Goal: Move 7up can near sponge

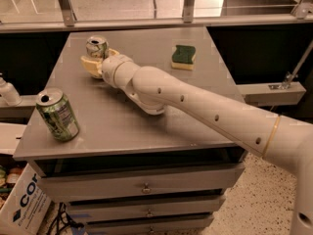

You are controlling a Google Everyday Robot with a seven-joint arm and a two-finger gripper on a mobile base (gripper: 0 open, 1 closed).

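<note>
gripper (99,60) near far-left corner of tabletop (146,126) | fingers (90,65) pinching base of upright 7up can (97,46) | sponge (183,56) toward far-right corner, well apart | green can (57,114) front-left corner

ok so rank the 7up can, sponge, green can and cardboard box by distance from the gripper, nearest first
1. 7up can: held in the gripper, back left of the table.
2. Green can, front left, and sponge, back right: too close to call.
3. Cardboard box, on the floor at lower left: farthest.
</note>
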